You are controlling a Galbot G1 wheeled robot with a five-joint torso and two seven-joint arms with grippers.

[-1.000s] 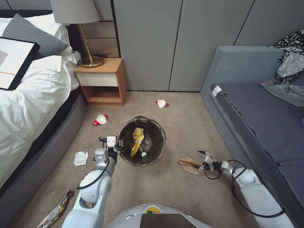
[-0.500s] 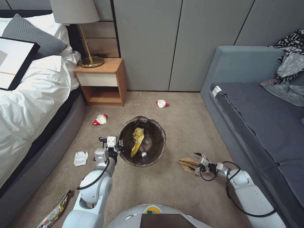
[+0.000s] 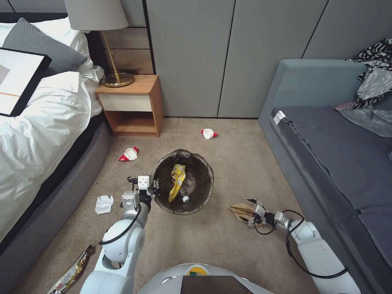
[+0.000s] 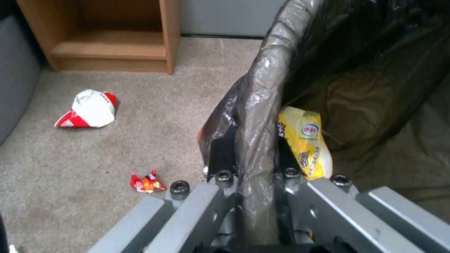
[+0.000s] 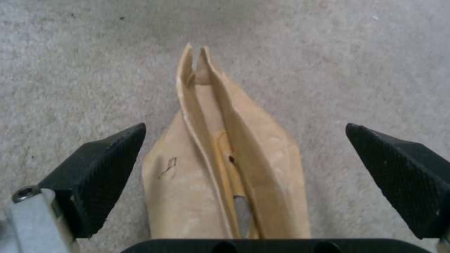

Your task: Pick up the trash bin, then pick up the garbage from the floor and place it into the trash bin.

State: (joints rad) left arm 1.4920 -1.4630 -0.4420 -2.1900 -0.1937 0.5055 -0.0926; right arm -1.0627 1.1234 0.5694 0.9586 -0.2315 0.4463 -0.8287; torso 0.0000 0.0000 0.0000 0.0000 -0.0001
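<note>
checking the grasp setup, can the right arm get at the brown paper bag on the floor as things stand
Probably yes. The right end effector is open, one finger on each side of the brown paper bag, which lies on bare carpet with nothing between them. The left end effector is shut on the trash bin rim, off to the side.

Left gripper [image 3: 154, 188] clamped tight, arm reaching toward twelve o'clock; right gripper [image 3: 250, 211] low, jaws spread, pointing ten o'clock.

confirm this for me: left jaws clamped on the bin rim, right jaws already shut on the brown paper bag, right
Not quite. The right gripper has its jaws wide open, one on each side of the brown paper bag, as the right wrist view shows. The left gripper is indeed clamped on the trash bin rim.
</note>
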